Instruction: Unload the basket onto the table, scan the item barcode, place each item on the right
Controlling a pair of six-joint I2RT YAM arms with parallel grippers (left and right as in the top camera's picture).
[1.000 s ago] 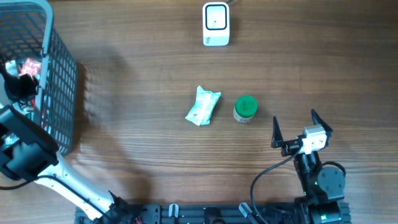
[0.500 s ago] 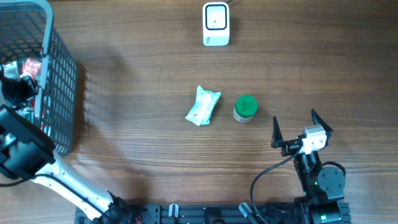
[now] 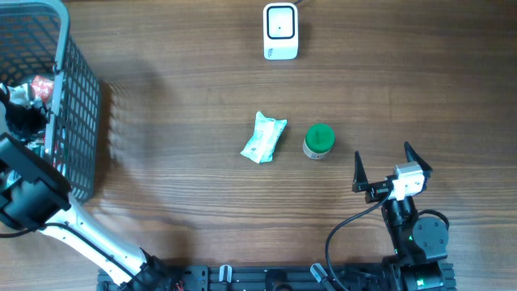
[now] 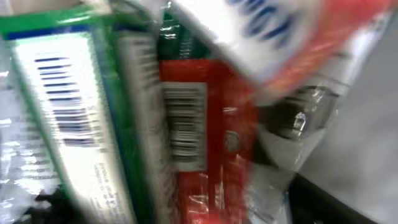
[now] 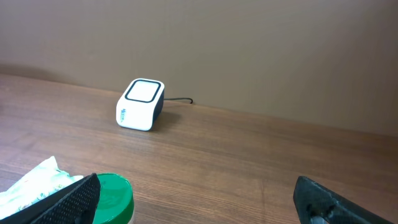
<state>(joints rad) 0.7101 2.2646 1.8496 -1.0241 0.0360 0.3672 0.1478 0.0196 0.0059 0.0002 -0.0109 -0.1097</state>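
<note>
The wooden table carries the wire basket at its far left edge, and my left hand is down inside it among the goods. Whether that hand is spread or already pinching something I cannot tell: the overhead view buries it in the heap, and its own camera shows only blurred packaging. My right hand waits near the front edge with its fingers spread wide and nothing between them. The scanner stands well apart at the far side of the table, with a white pouch and a green-lidded jar lying between.

Close under my left wrist a green-and-white carton lies just beside a red packet, each showing a barcode. I take the red packet as the item to scan. It looks like glossy film, so I judge it light, soft, crinkly and apt to slip. I would pinch it across its long edges, firmly but gently, leaving the barcode face uncovered
</note>
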